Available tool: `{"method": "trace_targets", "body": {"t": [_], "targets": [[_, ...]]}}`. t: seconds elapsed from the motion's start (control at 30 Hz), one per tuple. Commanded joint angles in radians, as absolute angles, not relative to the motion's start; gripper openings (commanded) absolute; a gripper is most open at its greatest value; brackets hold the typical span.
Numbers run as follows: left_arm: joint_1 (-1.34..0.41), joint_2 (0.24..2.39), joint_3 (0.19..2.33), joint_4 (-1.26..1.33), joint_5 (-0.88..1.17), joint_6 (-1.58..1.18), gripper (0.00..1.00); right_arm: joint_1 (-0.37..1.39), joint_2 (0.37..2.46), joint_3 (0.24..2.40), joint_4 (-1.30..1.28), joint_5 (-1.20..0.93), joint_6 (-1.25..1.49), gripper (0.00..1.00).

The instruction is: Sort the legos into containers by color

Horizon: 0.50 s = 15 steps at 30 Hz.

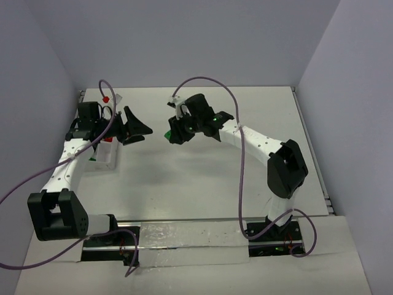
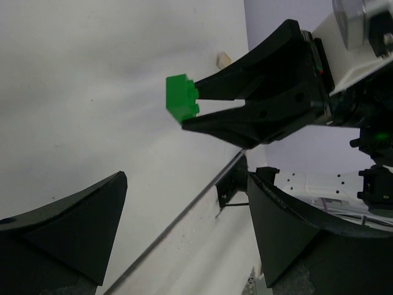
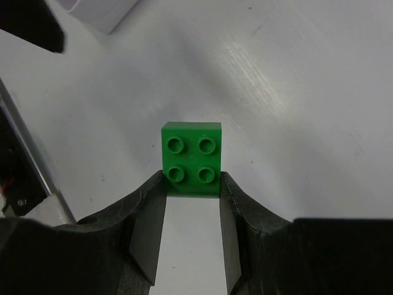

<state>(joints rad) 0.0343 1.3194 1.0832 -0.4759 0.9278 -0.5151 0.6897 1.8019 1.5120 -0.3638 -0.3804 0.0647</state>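
Pinched narrow, the right jaws hold a green brick (image 3: 191,158) by its near edge between the two tips, its four studs facing the wrist camera. The left jaws stand wide apart with nothing between them, pointing at that brick from close on its left.

From overhead, the white tabletop (image 1: 202,178) fills the middle of the frame. The left arm (image 1: 67,163) bends up the left side and the right arm (image 1: 258,144) reaches in from the right, so the held brick sits just left of centre. The white container (image 1: 105,161) lies at the left, partly under the left arm. A red brick (image 1: 105,98) sits inside the white container. In the left wrist view, a small tan brick (image 2: 225,59) lies beyond the right jaws.
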Motion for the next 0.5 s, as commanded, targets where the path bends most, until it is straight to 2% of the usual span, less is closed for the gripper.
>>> {"method": "trace_targets", "body": {"t": [0.0, 0.27, 0.37, 0.47], "targets": [[0.001, 1.309, 1.046, -0.359, 0.974, -0.612, 0.88, 0.755, 1.712, 1.54, -0.35, -0.402, 0.012, 0.0], [-0.065, 1.328, 1.033, -0.352, 0.972, -0.631, 0.83, 0.854, 1.698, 1.577, -0.359, -0.353, 0.011, 0.0], [-0.069, 1.328, 1.019, -0.349, 0.973, -0.637, 0.78, 0.866, 1.698, 1.589, -0.362, -0.351, 0.011, 0.0], [-0.069, 1.323, 1.008, -0.341, 0.979, -0.644, 0.69, 0.869, 1.7, 1.599, -0.362, -0.343, 0.012, 0.0]]}}
